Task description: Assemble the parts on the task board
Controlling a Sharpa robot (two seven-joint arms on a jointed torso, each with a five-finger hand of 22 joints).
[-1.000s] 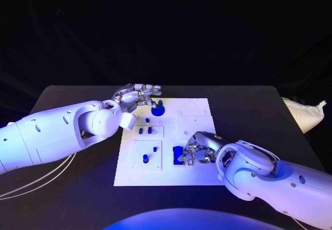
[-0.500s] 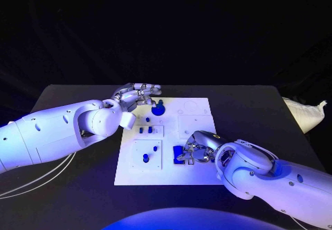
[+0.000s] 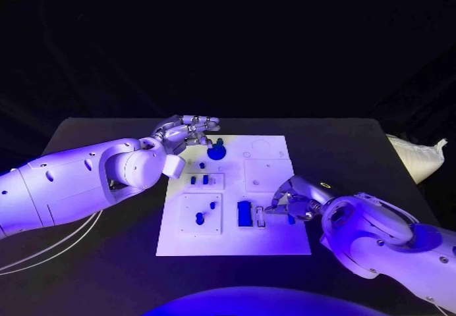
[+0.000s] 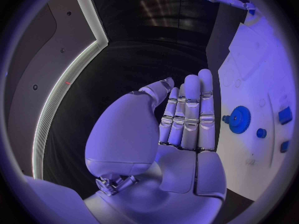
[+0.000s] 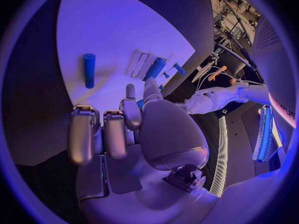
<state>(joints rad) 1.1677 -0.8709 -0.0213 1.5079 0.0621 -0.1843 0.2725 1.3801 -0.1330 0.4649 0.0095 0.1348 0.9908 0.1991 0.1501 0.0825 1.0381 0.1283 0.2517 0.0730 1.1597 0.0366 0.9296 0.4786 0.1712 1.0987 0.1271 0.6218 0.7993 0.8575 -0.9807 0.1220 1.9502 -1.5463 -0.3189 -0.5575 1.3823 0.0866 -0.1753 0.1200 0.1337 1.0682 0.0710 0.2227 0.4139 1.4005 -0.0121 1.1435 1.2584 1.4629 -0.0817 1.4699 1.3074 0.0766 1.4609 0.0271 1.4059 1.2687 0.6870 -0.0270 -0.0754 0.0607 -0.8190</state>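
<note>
My right hand (image 3: 296, 203) hovers empty, fingers loosely apart, just beside the blue bar (image 3: 244, 213) lying on the board (image 3: 271, 243); it looks stiff, light, perhaps slippery, so I'd pinch its long sides; my left hand (image 3: 186, 131) holds flat, empty, near the gear (image 3: 217, 152).

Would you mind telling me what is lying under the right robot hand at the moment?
The right robot hand hovers over the task board, at its right edge. A small blue part shows beside its fingers. Whatever lies directly beneath the palm is covered.
</note>
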